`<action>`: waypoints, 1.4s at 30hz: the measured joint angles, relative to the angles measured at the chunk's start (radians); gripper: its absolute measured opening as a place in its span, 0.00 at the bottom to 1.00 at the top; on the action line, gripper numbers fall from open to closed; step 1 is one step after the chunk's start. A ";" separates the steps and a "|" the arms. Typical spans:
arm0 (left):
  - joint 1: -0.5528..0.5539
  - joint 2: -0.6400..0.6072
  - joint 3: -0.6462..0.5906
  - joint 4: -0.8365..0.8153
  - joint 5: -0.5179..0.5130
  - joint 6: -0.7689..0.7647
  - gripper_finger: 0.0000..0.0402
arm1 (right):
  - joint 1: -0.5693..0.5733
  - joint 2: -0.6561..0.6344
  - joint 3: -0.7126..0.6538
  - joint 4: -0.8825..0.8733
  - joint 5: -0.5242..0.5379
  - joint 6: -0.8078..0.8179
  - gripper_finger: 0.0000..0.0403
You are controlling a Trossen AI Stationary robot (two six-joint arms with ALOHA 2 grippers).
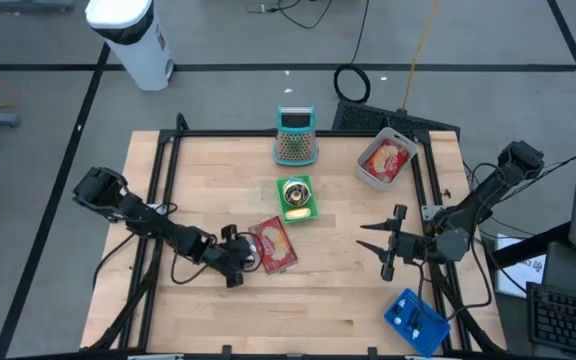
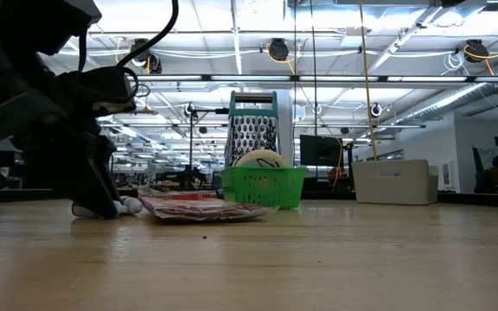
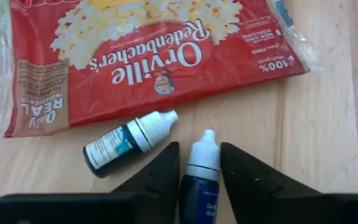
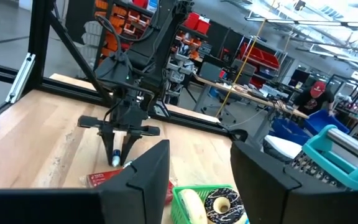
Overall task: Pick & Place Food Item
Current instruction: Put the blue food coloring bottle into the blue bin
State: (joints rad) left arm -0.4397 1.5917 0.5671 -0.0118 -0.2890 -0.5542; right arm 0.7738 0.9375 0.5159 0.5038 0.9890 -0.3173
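Two small dropper bottles lie flat on the counter just beside the red popcorn bag [image 3: 160,56]. One bottle [image 3: 201,180], dark blue with a white cap, sits between the fingers of my left tool [image 3: 199,177]. The other bottle [image 3: 129,142] lies tilted next to it, cap toward the bag.

1 bottle [image 3: 201,180] sits between the left gripper's [image 3: 199,169] fingers, a 2nd bottle [image 3: 128,142] just beside them, the popcorn bag [image 3: 148,56] just beyond both.

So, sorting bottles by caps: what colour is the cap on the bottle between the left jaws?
White, clearest in the left wrist view: bottle cap.
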 joint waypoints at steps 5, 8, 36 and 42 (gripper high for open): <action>0.002 -0.020 0.025 0.003 -0.017 0.066 0.21 | -0.012 0.000 0.000 -0.015 0.000 0.055 0.39; 0.003 -0.053 0.077 0.006 -0.053 0.110 0.17 | -0.032 0.005 0.000 -0.027 -0.001 0.086 0.39; 0.168 0.043 0.204 0.867 0.022 0.295 0.18 | -0.321 0.453 0.000 0.393 -0.493 -0.129 0.39; 0.211 0.062 0.204 0.743 0.139 0.021 0.19 | -0.321 0.531 0.000 0.485 -0.494 -0.310 0.39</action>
State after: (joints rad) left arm -0.2291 1.6535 0.7709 0.7311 -0.1503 -0.5335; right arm 0.4530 1.4681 0.5164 0.9885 0.4950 -0.6275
